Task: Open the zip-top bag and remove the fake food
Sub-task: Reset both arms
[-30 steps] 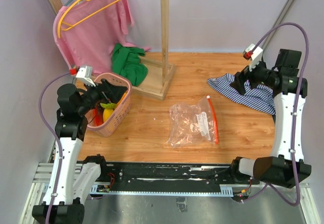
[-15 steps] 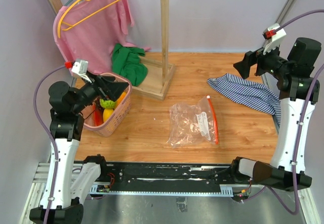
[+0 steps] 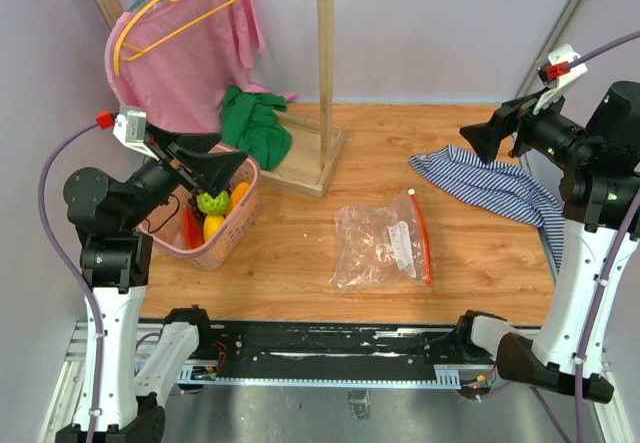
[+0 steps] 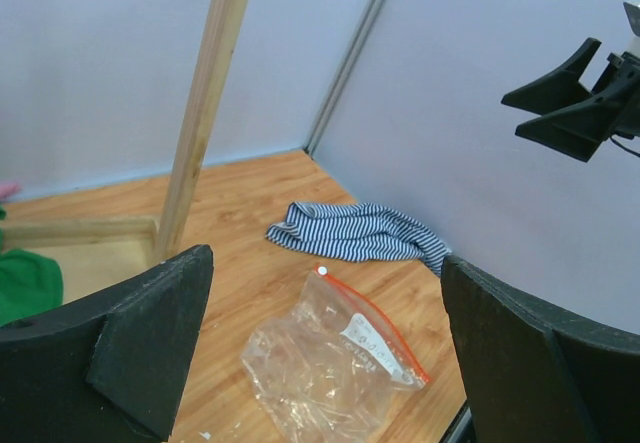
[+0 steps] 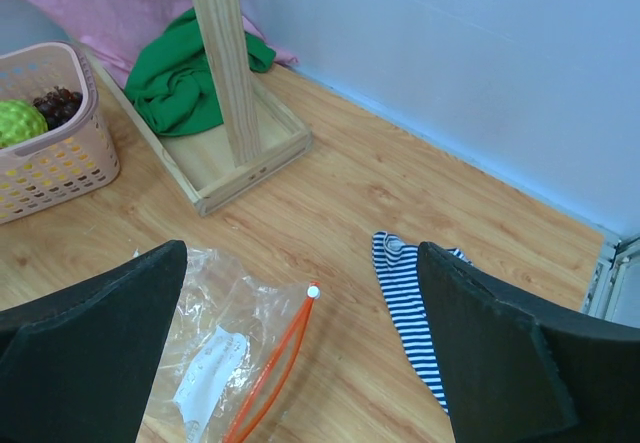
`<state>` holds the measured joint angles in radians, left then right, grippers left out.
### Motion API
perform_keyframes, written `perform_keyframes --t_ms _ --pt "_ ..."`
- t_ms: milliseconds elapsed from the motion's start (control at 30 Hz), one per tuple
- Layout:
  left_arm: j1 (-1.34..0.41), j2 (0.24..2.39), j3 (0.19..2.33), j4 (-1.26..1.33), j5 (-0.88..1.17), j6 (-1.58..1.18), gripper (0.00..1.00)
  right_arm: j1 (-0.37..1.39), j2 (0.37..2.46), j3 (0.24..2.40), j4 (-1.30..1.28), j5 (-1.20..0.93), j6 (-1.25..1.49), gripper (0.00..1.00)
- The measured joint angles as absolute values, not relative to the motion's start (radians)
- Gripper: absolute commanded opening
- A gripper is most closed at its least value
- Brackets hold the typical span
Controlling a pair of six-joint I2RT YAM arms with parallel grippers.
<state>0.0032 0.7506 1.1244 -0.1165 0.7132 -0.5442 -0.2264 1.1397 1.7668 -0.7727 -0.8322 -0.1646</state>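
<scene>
Crinkly clear bag [image 3: 385, 243] flat on wood table [image 3: 290, 263], room all round. L gripper [image 3: 220, 163], R gripper [image 3: 480, 141] both wide open, empty.

zip-top bag [image 3: 382, 245]: centre | fake food [image 3: 212, 203]: in basket [image 3: 218, 247] (far left) | cloth [image 3: 490, 185]: behind-right

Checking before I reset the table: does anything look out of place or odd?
Nothing spilled or broken. The bag lies crumpled and looks empty mid-table; the food sits in the pink basket. A striped cloth lies rumpled at the right, a green cloth heaped on the base of the rack.
</scene>
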Motion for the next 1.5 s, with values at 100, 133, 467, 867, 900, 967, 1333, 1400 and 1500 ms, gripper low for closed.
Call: perform_keyframes --t_ms 100,133,467,867,900,967,1333,1400,1500 --pt "0.003 0.736 1.132 -0.114 0.716 -0.560 0.99 -0.226 1.128 1.797 -0.801 -0.838 -0.170 0.98" --pt "0.003 0.730 1.132 -0.113 0.716 -0.566 0.99 -0.226 1.125 1.807 -0.813 -0.838 -0.172 0.98" --pt "0.003 0.713 1.134 -0.115 0.721 -0.596 0.99 -0.226 1.082 1.892 -0.899 -0.812 -0.170 0.98" --pt "0.003 0.706 1.145 -0.131 0.725 -0.593 0.99 -0.226 1.072 1.908 -0.958 -0.823 -0.188 0.98" --pt "0.003 0.706 1.145 -0.134 0.725 -0.591 0.99 -0.226 1.072 1.908 -0.959 -0.823 -0.189 0.98" --pt "0.003 0.706 1.145 -0.138 0.725 -0.590 0.99 -0.226 1.072 1.908 -0.962 -0.823 -0.190 0.98" --pt "0.003 0.707 1.145 -0.187 0.709 -0.540 0.99 -0.226 1.071 1.908 -0.963 -0.818 -0.177 0.98" --pt "0.003 0.709 1.148 -0.206 0.702 -0.523 0.99 -0.226 1.071 1.908 -0.963 -0.815 -0.173 0.98" --pt "0.003 0.712 1.156 -0.231 0.693 -0.505 0.99 -0.226 1.071 1.908 -0.963 -0.803 -0.157 0.98"
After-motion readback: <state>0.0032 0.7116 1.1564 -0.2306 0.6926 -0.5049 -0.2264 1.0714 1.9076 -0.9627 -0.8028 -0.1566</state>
